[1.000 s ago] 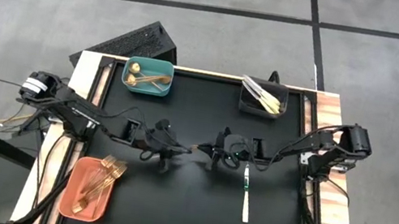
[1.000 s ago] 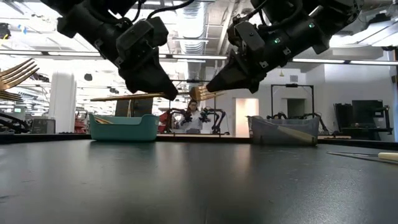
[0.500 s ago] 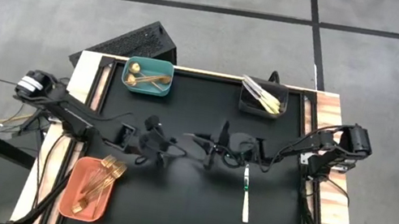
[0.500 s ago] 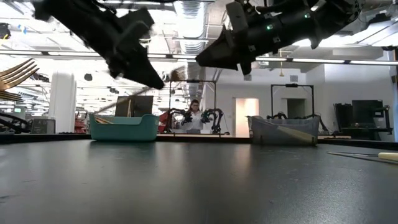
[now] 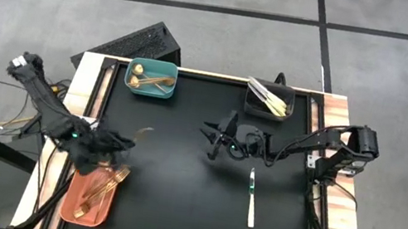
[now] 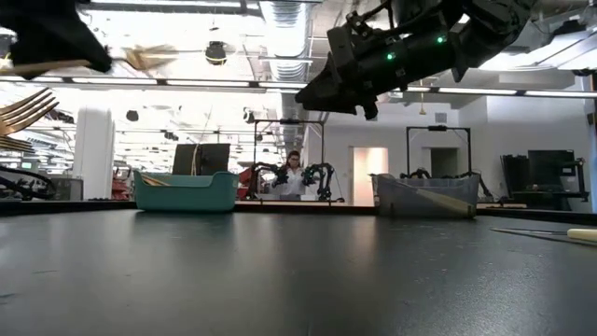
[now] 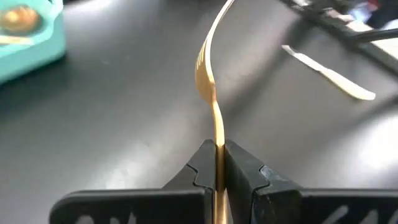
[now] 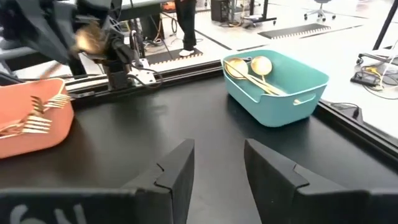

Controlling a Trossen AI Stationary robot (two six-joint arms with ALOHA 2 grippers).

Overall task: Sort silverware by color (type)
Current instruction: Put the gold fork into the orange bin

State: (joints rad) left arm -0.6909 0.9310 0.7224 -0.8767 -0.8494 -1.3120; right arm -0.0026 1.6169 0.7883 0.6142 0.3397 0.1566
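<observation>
A gold fork is clamped by its handle between the two dark fingers of the left end effector, with the tines curving up and away from the fingertips; in the high view this fork is seen projecting from the left end effector just above the salmon tray at the left front part of the table. In that tray a bunch of gold forks is laid, and their tines are seen at the far left edge of the low view. The right end effector is held in the air over the middle of the table, with its fingers spread apart and nothing gripped between them. A white knife with a dark band on it is left flat on the black table, near the right end effector and toward the front, apart from both end effectors. Gold spoons are contained in the teal bin at the back left, and several white knives are stacked in the dark bin at the back right. A person is visible far off in the room behind the table.
</observation>
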